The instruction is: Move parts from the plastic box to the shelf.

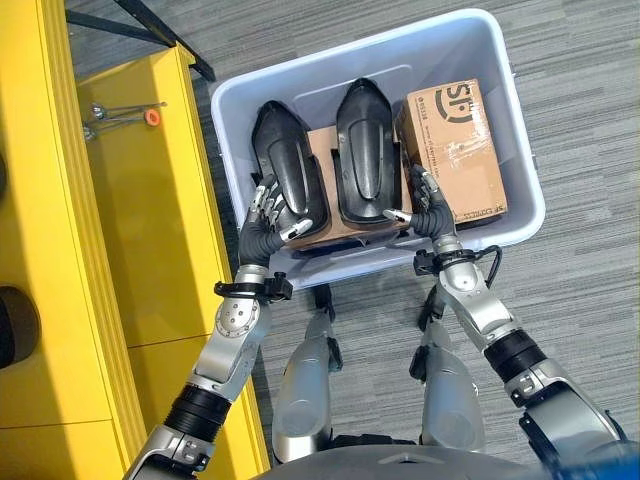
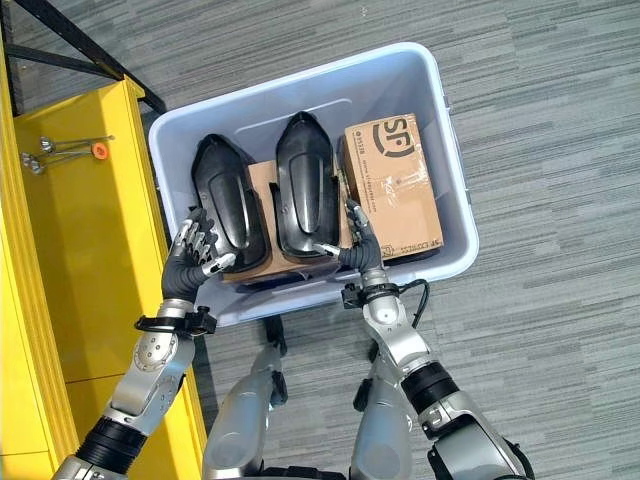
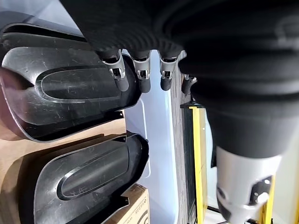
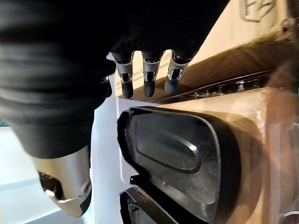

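Observation:
A pale blue plastic box (image 1: 440,55) stands on the floor before me. Two black moulded parts lie in it on brown cardboard, the left part (image 1: 290,170) beside the right part (image 1: 365,150), and a cardboard carton (image 1: 455,145) fills the box's right end. My left hand (image 1: 262,225) is open at the left part's near end, fingers over its edge (image 3: 70,98). My right hand (image 1: 432,215) is open between the right part (image 4: 177,154) and the carton, its fingers (image 4: 149,79) along the carton's side and its thumb reaching toward the part.
A yellow shelf (image 1: 150,230) runs along the left, close to the box. A few metal tools with an orange piece (image 1: 125,112) lie on its far end, and a dark round object (image 1: 15,325) sits at the left edge. A black frame (image 1: 160,25) crosses the far corner.

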You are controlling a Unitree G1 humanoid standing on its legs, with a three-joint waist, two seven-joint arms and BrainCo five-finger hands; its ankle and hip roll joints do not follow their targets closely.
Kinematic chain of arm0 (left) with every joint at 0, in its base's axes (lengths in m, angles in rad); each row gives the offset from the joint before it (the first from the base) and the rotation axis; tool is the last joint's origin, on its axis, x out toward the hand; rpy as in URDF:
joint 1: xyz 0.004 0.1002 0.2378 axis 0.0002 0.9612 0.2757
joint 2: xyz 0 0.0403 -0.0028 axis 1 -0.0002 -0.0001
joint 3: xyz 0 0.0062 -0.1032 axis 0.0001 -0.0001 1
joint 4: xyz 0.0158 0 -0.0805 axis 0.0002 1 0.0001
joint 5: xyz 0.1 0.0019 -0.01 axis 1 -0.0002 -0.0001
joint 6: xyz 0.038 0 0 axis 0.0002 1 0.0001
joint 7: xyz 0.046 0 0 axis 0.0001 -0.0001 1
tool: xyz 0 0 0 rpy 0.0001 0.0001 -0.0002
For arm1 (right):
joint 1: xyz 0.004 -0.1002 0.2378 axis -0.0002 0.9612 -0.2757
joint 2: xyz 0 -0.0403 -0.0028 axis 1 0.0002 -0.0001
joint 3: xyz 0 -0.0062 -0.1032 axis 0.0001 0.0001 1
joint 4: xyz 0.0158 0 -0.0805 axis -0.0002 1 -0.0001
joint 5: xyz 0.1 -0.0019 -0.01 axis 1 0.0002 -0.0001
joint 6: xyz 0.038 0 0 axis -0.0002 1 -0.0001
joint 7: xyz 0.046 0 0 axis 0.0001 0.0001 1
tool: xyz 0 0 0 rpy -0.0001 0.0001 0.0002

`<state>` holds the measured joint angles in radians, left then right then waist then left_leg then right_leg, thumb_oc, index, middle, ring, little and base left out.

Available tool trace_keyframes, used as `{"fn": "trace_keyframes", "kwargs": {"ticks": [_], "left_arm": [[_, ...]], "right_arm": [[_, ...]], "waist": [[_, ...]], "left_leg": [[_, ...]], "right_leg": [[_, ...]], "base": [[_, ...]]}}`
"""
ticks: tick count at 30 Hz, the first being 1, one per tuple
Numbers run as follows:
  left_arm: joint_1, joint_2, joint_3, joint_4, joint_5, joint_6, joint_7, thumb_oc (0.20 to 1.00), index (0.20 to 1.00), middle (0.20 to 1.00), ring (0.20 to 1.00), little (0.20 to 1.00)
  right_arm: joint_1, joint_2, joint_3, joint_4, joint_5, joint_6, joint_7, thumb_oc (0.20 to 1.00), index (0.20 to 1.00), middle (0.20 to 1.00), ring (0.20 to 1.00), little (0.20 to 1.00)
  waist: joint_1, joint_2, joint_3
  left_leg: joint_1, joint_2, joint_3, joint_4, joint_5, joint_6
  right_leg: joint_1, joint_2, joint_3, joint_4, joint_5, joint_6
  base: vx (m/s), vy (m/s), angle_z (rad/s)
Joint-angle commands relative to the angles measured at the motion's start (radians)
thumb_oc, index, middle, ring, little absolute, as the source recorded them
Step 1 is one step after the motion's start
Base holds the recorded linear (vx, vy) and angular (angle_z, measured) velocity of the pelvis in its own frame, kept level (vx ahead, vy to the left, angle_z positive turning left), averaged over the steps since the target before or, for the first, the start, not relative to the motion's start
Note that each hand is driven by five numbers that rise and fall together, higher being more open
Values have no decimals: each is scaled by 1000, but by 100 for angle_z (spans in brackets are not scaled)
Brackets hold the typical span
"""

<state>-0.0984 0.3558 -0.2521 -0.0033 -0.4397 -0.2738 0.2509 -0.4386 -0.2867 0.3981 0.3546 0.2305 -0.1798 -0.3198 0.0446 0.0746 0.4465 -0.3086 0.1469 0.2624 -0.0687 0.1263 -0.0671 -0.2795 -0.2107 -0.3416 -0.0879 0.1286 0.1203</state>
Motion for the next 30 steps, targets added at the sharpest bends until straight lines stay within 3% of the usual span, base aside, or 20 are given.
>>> {"fn": "trace_keyframes", "kwargs": {"ticks": [1, 13, 30], "left_arm": [[-9, 2, 25, -39, 34, -68, 28, 1000, 1000, 1000, 1000, 1000], [-31, 6, 3, -42, 21, -82, 32, 1000, 1000, 1000, 1000, 1000], [-40, 15, -12, -51, 11, -82, 29, 1000, 1000, 1000, 1000, 1000]], "right_arm": [[-85, 26, -18, -1, -4, -43, -24, 1000, 1000, 1000, 1000, 1000], [-163, 29, -41, 152, -2, -46, -72, 1000, 1000, 1000, 1000, 1000], [-223, 26, -25, 283, -2, -36, -86, 1000, 1000, 1000, 1000, 1000]], "waist": [[-9, -17, 30], [4, -2, 48], [16, -11, 73]], "left_leg": [[26, 6, -36, 16, -42, -29], [-1, 3, -43, 18, -41, -30], [-58, -1, -57, 25, -42, -23]], "right_leg": [[-51, -33, 23, 73, -9, 23], [-81, -29, 29, 80, -8, 23], [-142, -27, 30, 96, -5, 23]], "base": [[0, 0, 0], [2, -2, 1], [0, 0, 0]]}}
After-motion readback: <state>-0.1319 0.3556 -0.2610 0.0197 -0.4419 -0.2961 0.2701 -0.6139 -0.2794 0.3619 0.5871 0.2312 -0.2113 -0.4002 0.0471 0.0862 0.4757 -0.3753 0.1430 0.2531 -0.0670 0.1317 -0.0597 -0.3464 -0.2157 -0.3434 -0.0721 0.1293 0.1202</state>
